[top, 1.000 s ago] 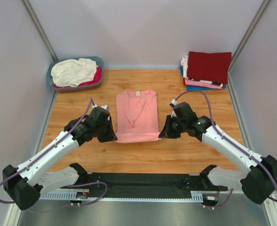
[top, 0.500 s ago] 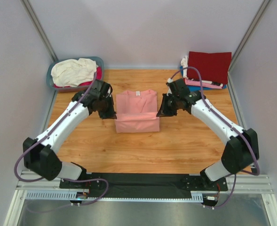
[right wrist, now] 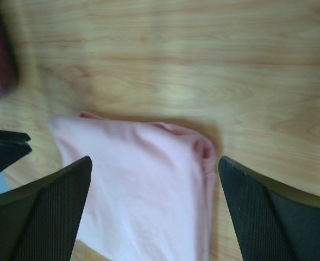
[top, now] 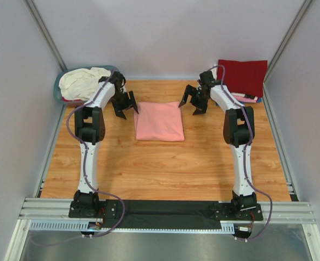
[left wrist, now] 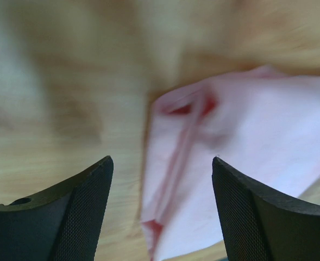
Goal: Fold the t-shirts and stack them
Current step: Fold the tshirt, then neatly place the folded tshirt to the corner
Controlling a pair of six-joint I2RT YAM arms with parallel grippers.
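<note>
Where the two arms stretch out over the far half of the wooden tabletop (top: 165,163), the salmon-pink cloth t-shirt (top: 158,120) lies folded into a flat, roughly square packet. It sits midway between the left and right edges, nearer the far edge than the near one. The left gripper (top: 128,110) hangs just off the packet's far left corner, its fingers (left wrist: 78,217) spread wide with nothing held between them. Its wrist camera shows that folded corner under the gap, badly blurred. The right gripper (top: 189,107) sits just off the far right corner, its fingers (right wrist: 51,217) even wider apart and empty, and the shirt's rounded fold lies on the wood beneath the gap. Neither pair seems to touch the cloth.

At the far left corner stands a blue-grey plastic basket (top: 58,89) heaped with a crumpled cream-white t-shirt (top: 83,81). At the far right corner a dark red folded t-shirt (top: 241,76) lies on top of other folded cloth (top: 245,98).
</note>
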